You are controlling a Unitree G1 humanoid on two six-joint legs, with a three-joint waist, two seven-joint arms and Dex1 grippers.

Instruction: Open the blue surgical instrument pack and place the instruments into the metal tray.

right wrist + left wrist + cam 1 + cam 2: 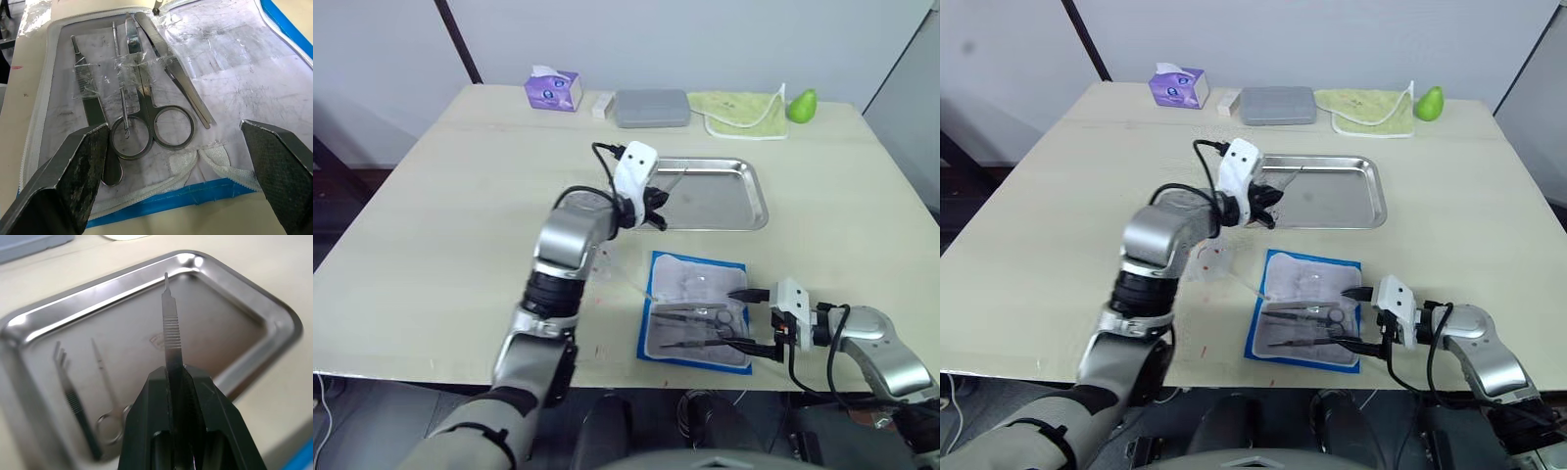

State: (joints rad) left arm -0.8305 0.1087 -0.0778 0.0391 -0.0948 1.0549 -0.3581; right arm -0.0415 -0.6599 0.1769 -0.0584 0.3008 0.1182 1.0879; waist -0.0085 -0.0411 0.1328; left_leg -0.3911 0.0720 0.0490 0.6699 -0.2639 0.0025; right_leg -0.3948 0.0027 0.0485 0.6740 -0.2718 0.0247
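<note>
One steel tray [756, 204] sits on the surface [440, 225], and two tools lie in it: one pair of small scissors [108, 396] and one pronged tool [73, 396]. One flat metal handle [172, 335] is pinched in the left end effector [176, 382], over the tray. One blue pouch [288, 24] lies open, with four tools on its clear lining: one pair of scissors [146, 117], one pair of tweezers [181, 78], one thin probe [121, 88] and one flat handle [90, 103]. Along the far edge are one purple tissue box [554, 90], one grey case [651, 108], one green cloth [739, 113] and one green pear [802, 104]. Two end effectors are present; the right one [176, 171] is spread wide.
</note>
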